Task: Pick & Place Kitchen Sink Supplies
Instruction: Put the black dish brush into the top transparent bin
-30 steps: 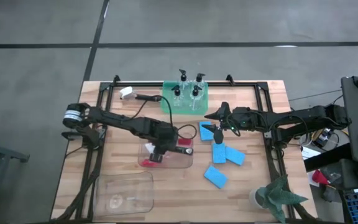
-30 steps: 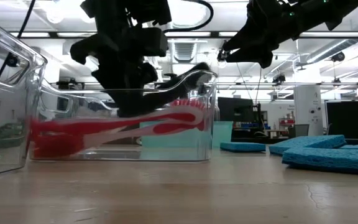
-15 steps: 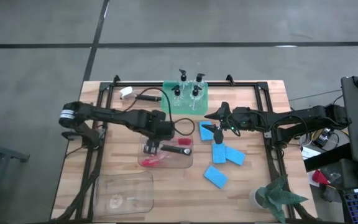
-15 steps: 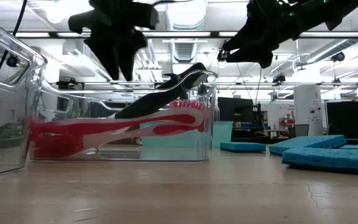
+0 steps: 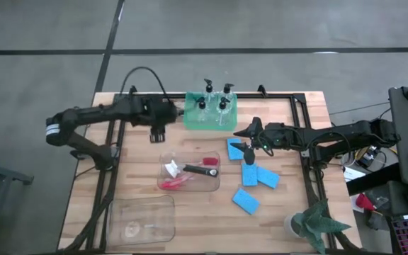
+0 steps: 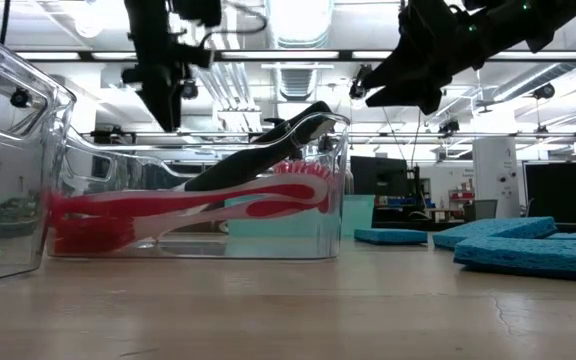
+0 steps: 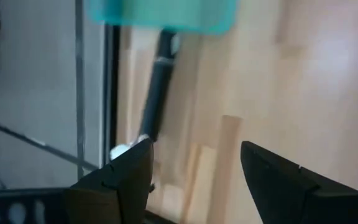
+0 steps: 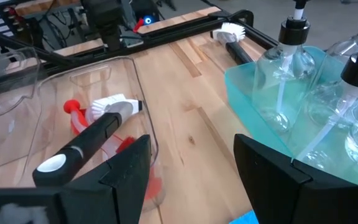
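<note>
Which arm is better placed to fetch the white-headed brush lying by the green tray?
Left. The left gripper hangs open beside the white-headed brush; the right gripper is over the sponges.

A robotics lab or workshop: a wooden table [image 5: 154, 219] on a grey concrete floor [image 5: 34, 42], ceiling strip lights [image 6: 568, 55], monitors [image 6: 378, 175] behind.
</note>
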{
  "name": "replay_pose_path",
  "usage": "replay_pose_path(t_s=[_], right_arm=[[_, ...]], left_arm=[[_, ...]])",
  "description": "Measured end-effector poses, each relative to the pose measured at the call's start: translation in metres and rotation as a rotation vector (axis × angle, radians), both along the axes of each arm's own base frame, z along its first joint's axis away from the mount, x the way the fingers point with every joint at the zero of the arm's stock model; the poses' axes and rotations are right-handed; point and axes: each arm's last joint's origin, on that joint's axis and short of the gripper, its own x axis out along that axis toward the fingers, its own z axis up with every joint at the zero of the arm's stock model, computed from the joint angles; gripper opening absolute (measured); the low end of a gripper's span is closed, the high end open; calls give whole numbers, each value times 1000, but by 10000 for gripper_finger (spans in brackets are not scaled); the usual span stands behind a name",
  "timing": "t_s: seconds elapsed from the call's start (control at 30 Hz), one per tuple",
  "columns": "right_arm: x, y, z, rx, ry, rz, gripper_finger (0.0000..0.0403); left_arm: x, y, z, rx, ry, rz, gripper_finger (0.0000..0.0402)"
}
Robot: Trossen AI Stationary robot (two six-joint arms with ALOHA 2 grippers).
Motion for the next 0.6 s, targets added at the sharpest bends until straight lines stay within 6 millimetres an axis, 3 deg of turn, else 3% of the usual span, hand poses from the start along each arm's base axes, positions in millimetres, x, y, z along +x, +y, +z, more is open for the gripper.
replay_pose_path(t_s=[0.3,0.6], right_arm=[[0,0,-1,0,3,0,224],[0,0,-1,0,2,0,224]], left_arm=[[-4,74,-28,-39,21,49,236],[6,117,-78,-131,155,7,236]])
